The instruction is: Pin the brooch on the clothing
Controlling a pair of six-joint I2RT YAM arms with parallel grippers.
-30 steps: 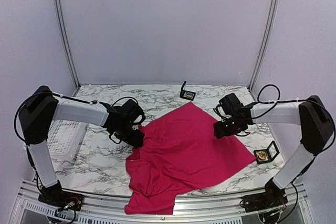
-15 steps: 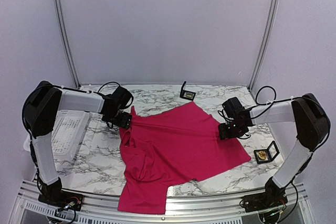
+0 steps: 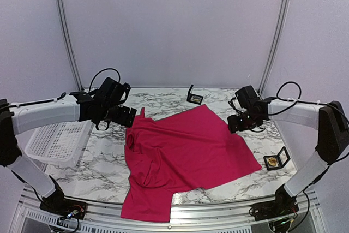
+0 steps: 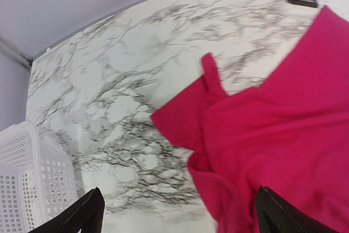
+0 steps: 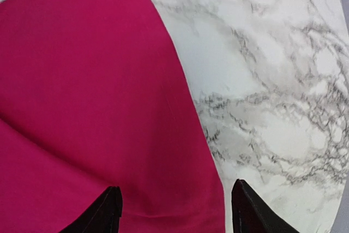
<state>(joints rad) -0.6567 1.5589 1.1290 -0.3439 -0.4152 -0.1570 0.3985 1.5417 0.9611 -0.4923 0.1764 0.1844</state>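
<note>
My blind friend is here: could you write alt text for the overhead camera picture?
A magenta T-shirt lies rumpled on a marble table between two robot arms, the left gripper by its far-left corner, the right gripper by its right edge. A small open box stands nearby.

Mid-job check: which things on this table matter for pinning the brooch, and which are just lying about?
For the job: magenta-pink soft fabric T-shirt; gold brooch in its open black box, near right; left gripper and right gripper, both open.
Lying about: white perforated plastic basket; second open black box at the back, contents unclear.
</note>
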